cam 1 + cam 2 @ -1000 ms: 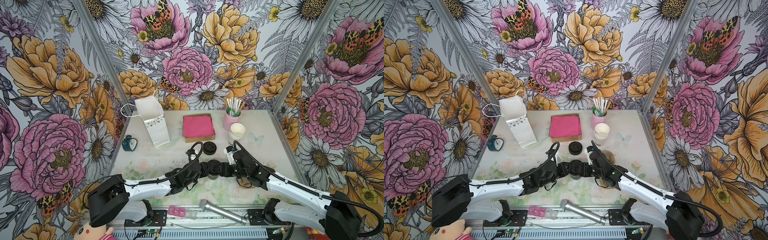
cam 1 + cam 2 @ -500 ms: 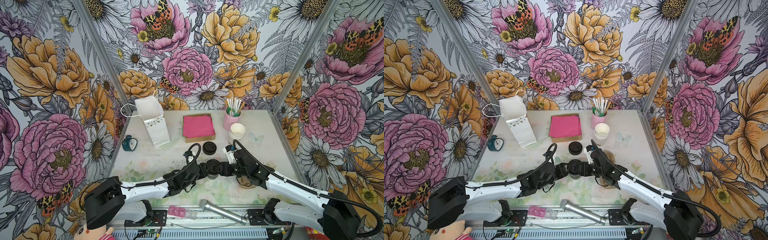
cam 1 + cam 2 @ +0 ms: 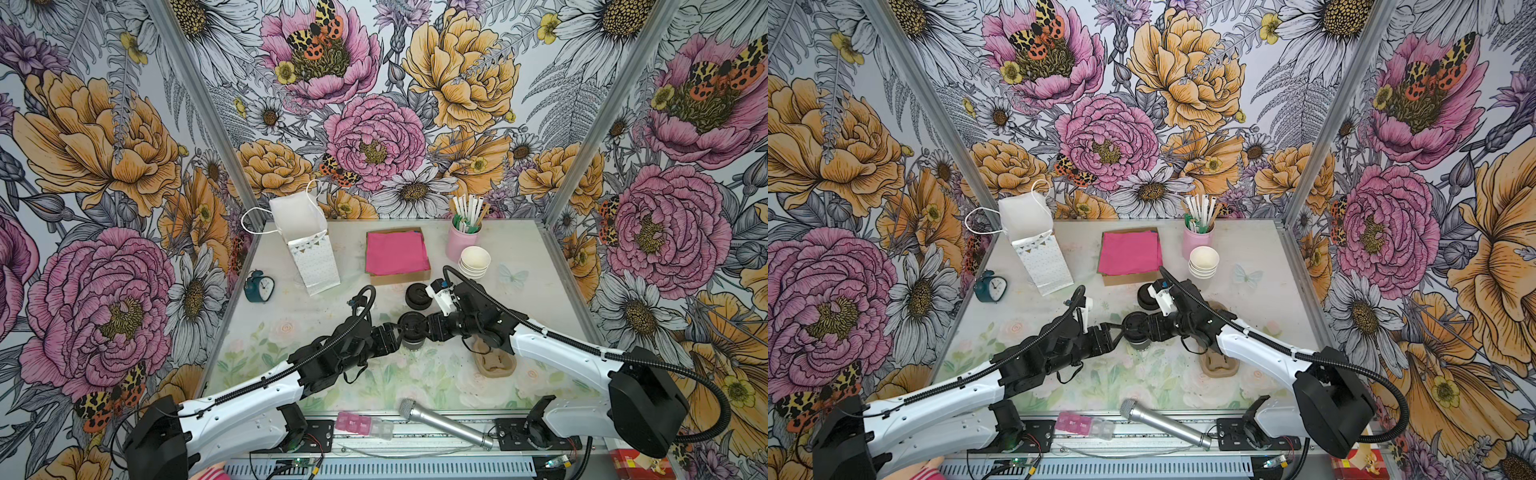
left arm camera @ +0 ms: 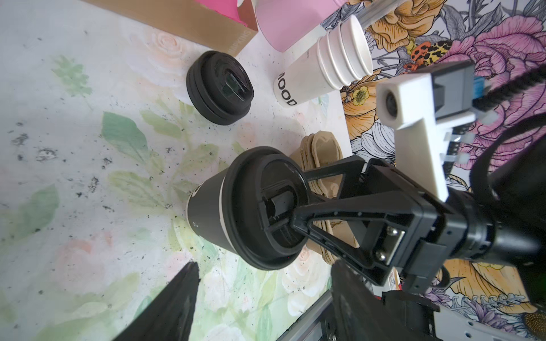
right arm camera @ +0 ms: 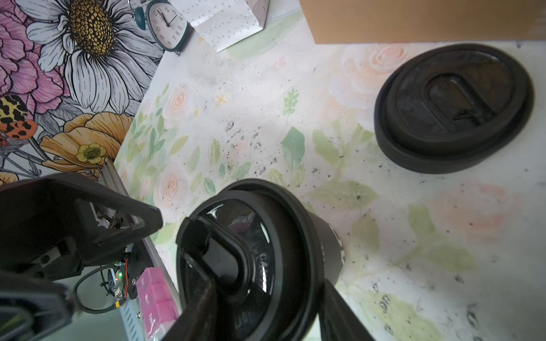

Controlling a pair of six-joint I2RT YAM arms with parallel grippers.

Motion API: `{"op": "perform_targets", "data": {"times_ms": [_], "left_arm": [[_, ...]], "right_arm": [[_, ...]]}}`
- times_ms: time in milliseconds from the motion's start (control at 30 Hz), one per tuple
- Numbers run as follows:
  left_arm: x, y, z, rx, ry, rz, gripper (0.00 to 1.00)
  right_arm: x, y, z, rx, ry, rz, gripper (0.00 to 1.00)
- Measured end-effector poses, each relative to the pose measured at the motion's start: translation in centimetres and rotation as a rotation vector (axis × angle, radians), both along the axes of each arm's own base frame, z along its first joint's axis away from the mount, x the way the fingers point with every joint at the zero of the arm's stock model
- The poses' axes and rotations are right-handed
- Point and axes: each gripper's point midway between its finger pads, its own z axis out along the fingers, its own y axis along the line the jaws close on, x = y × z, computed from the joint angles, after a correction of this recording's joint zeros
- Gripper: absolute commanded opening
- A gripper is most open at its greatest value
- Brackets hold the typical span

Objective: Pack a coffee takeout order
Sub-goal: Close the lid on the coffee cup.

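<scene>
Your right claw (image 4: pixel 301 198) is on the black lid (image 4: pixel 251 192) now, half closed over its edge: one finger in the top recess, the other against the outer rim. The lid sits on the dark cup (image 4: pixel 206 212), upright on the surface (image 3: pixel 282 324), centre frame in both top views. Your left claw (image 3: pixel 397 336) stands wide open just left of it, gripping nothing. The pink napkin (image 3: pixel 397 252) lies in its brown box (image 3: pixel 399 277), upper centre, with the white cup stack (image 3: pixel 473 262) to its right.
</scene>
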Motion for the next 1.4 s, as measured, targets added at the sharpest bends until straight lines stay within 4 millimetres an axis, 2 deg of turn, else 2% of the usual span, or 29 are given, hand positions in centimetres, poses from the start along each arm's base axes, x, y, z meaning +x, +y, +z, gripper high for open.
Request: {"op": "perform_targets", "data": {"times_ms": [233, 400, 600, 767, 933, 1200, 1333, 1400], "left_arm": [[1.2, 2.3, -0.3, 0.017, 0.021, 0.007, 0.73], [1.5, 2.8, -1.8, 0.053, 0.074, -0.022, 0.72], [2.5, 3.2, -3.3, 0.095, 0.126, -0.028, 0.71], [3.6, 3.1, -3.9, 0.119, 0.149, -0.030, 0.69], [4.7, 2.4, -3.9, 0.123, 0.150, -0.037, 0.65], [5.4, 1.8, -3.9, 0.118, 0.138, -0.043, 0.62], [5.1, 1.8, -3.8, 0.112, 0.138, -0.037, 0.61], [5.1, 1.9, -3.8, 0.108, 0.138, -0.028, 0.61]], "right_arm": [[0.8, 2.5, 0.2, 0.003, -0.043, 0.163, 0.57], [1.2, 4.5, 0.3, 0.039, -0.044, 0.278, 0.60], [1.7, 5.7, 0.3, 0.069, -0.023, 0.349, 0.65], [2.8, 5.2, 0.4, 0.066, -0.010, 0.339, 0.66], [4.0, 3.9, 0.2, 0.046, 0.004, 0.297, 0.69], [5.1, 2.3, 0.6, -0.013, 0.045, 0.165, 0.76], [5.4, 1.0, 2.6, -0.014, 0.047, 0.028, 0.77], [4.8, 0.1, 4.0, 0.009, 0.038, -0.053, 0.79]]}}
